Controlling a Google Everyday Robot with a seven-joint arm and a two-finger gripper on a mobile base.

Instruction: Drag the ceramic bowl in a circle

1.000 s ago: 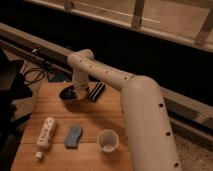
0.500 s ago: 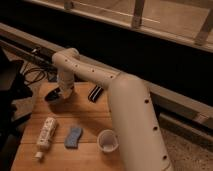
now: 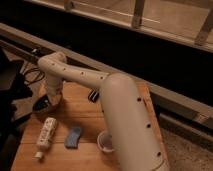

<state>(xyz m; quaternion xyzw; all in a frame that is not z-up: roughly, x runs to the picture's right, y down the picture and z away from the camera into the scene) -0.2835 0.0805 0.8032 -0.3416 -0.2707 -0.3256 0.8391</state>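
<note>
One ceramic bowl (image 3: 39, 107), dark and glossy, sits near the tabletop's (image 3: 85, 115) left edge beneath the claw (image 3: 51, 98), whose grip state cannot be told; judged rigid, fairly heavy, slick and chippable, best taken at the rim.

The white arm (image 3: 125, 127) fills the lower centre of the frame with its thick base link, which rises to mid-frame. From there a slimmer link (image 3: 82, 77) runs up and left to a rounded joint (image 3: 52, 64) at upper left. The wrist (image 3: 53, 87) drops straight down from that joint, ending in the gripper (image 3: 48, 102) at the left, mid-height, pointing downward.
</note>
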